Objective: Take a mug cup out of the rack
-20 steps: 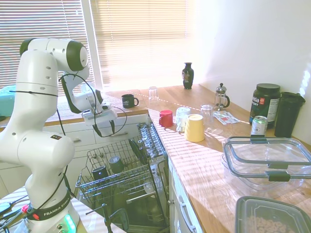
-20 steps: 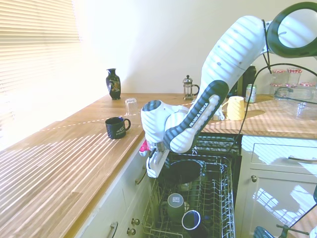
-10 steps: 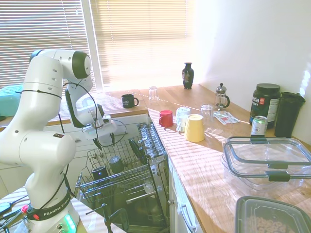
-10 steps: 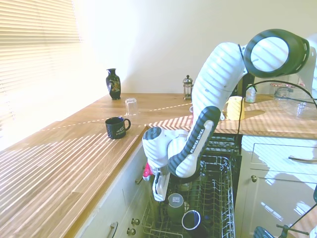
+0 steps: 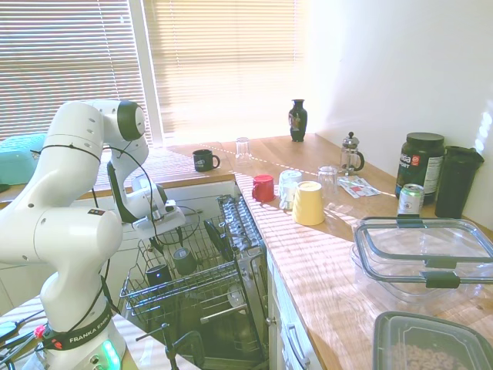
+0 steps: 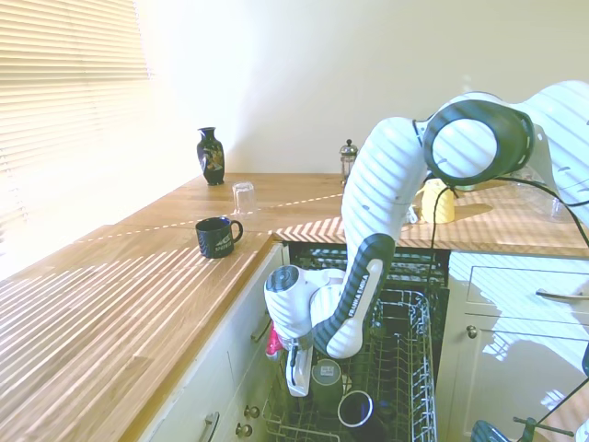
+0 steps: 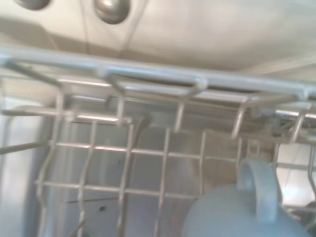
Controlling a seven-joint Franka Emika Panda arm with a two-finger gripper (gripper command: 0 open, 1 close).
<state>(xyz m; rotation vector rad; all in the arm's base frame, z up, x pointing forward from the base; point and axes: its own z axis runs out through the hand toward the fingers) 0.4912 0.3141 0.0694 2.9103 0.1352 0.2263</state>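
The rack (image 5: 202, 287) is pulled out of the open dishwasher below the counter. The grey mug cup (image 5: 183, 260) stands among its tines, with a near-black mug (image 5: 158, 274) beside it. My gripper (image 5: 167, 237) hangs just above the rack's back part, close over the mug cup, fingers apart and empty. From the other side, the gripper (image 6: 296, 385) reaches down right beside the mug cup (image 6: 325, 376), on its counter side. The wrist view shows the mug cup's handle and body (image 7: 244, 210) against the rack wires (image 7: 148, 84).
A black printed mug (image 5: 205, 160) stands on the wooden counter behind the rack. A red cup (image 5: 263, 187), a yellow cup (image 5: 308, 203) and glasses stand on the counter to the right. Upright tines surround the mugs. The near-black mug (image 6: 355, 410) lies nearest the camera.
My arm has come down from above counter height. The gripper has sunk to the rack's top, next to the mug cup. The mugs have not moved.
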